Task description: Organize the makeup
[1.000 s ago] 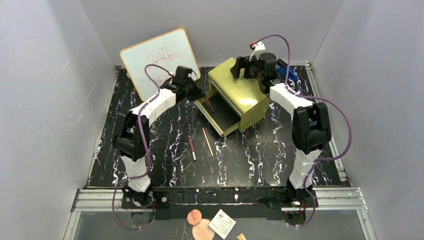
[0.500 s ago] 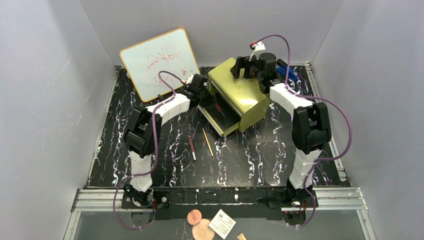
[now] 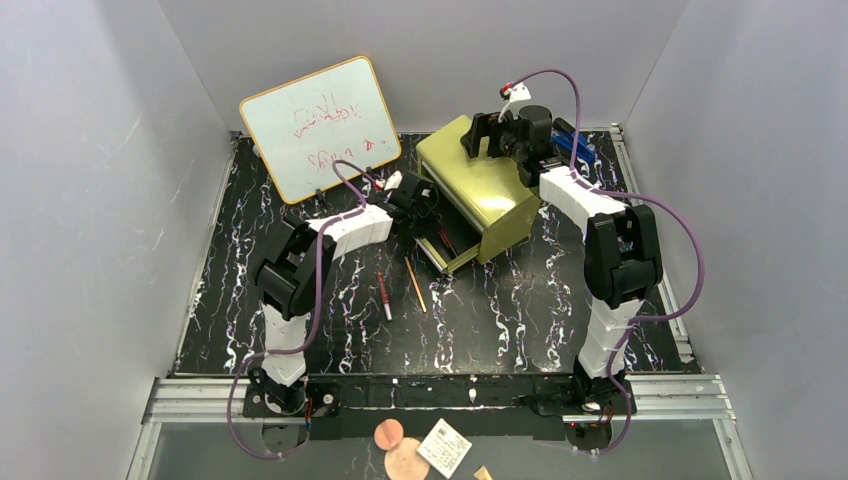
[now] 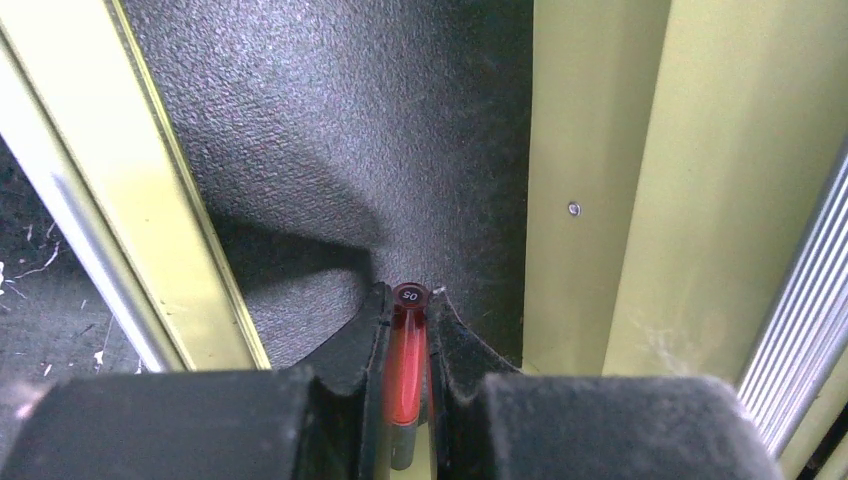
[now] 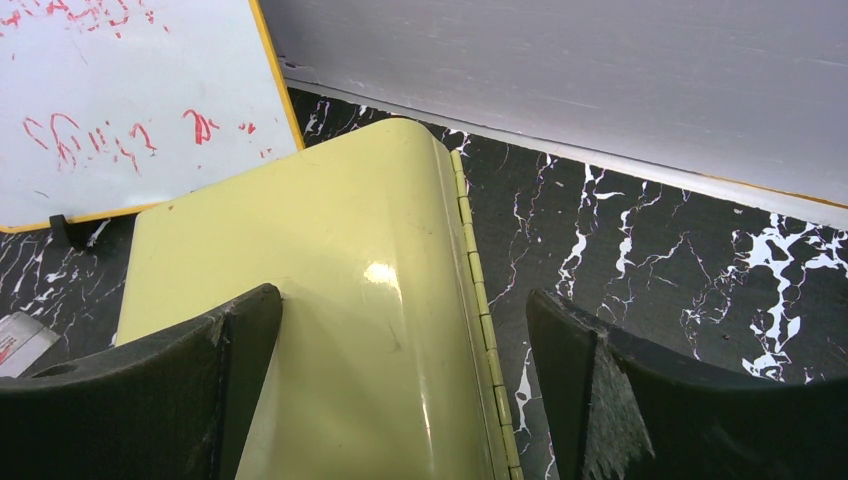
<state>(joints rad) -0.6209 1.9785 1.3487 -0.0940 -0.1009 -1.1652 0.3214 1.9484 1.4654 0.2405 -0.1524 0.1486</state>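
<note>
The left fingers [image 4: 352,345] are clamped on a red pencil [image 4: 405,375]. Its numbered cap faces up toward the wrist camera and its other end points into the open drawer [image 4: 330,130], probably so it lands lengthwise inside. The right fingers [image 5: 200,380] are spread wide over the olive-yellow drawer chest [image 5: 330,280], gripping nothing, likely to steady it. Only the top view shows a dark-red pencil [image 3: 384,296] and a tan pencil [image 3: 415,284] on the desk [image 3: 520,310] below centre. Only the left wrist view shows the grip.

Spread hand [image 5: 402,302] over yellow chest [image 5: 330,260], whiteboard [image 5: 130,90] beyond
</note>
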